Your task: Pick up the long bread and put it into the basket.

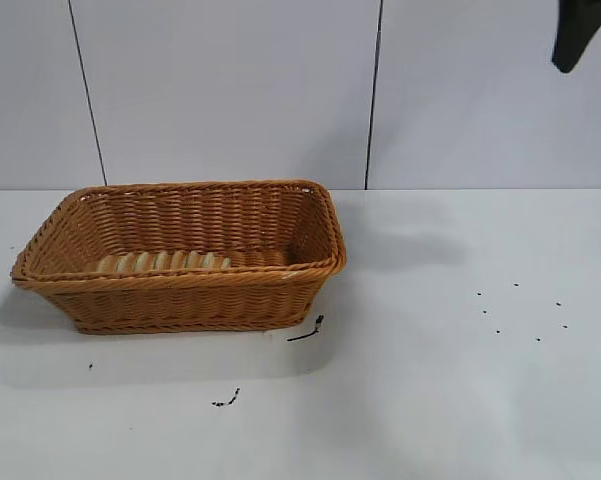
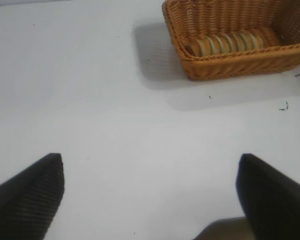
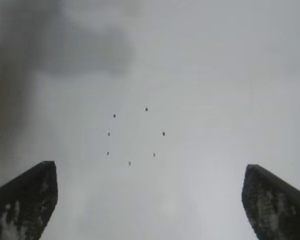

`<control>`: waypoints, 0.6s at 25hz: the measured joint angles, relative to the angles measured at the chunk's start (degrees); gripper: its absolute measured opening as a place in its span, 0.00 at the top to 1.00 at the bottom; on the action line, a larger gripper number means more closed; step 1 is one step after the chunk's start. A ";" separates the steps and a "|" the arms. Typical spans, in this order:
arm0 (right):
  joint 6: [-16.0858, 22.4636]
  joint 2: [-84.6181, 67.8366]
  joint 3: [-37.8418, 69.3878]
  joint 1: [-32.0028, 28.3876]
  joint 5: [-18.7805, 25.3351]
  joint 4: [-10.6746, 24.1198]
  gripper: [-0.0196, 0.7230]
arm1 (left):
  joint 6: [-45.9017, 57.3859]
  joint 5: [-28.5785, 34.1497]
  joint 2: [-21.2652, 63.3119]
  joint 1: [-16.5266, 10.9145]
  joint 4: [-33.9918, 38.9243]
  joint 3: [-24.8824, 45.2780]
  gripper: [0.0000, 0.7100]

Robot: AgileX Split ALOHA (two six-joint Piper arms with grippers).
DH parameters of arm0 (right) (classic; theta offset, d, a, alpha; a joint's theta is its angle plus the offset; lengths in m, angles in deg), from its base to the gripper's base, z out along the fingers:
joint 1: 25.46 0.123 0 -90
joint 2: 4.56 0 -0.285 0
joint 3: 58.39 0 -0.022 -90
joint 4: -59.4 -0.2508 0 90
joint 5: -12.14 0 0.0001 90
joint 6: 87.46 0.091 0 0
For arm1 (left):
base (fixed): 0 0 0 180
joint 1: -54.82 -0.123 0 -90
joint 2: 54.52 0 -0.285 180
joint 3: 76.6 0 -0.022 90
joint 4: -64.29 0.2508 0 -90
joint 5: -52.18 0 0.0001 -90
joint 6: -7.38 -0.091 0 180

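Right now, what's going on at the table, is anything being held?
Nothing is held. The long bread already lies inside the basket, along its near wall. The left gripper is open over bare table, off to one side of the basket. The right gripper is open too, raised high above the table over a ring of small dark dots; only its tip shows at the exterior view's top right.

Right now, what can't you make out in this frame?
- Long bread: lower part hidden by the basket front wall, exterior view.
- Right gripper: only a tip shows at the exterior view's top edge.
- Left gripper: outside the exterior view.
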 joint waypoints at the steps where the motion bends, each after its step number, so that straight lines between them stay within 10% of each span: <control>1: 0.00 -2.92 3.82 0.00 0.00 0.00 0.04 | 0.00 0.00 0.00 0.00 0.00 0.00 0.02; 15: 0.00 -52.80 35.73 0.00 -9.57 -0.53 0.04 | 0.00 0.00 0.00 0.00 0.00 0.00 0.02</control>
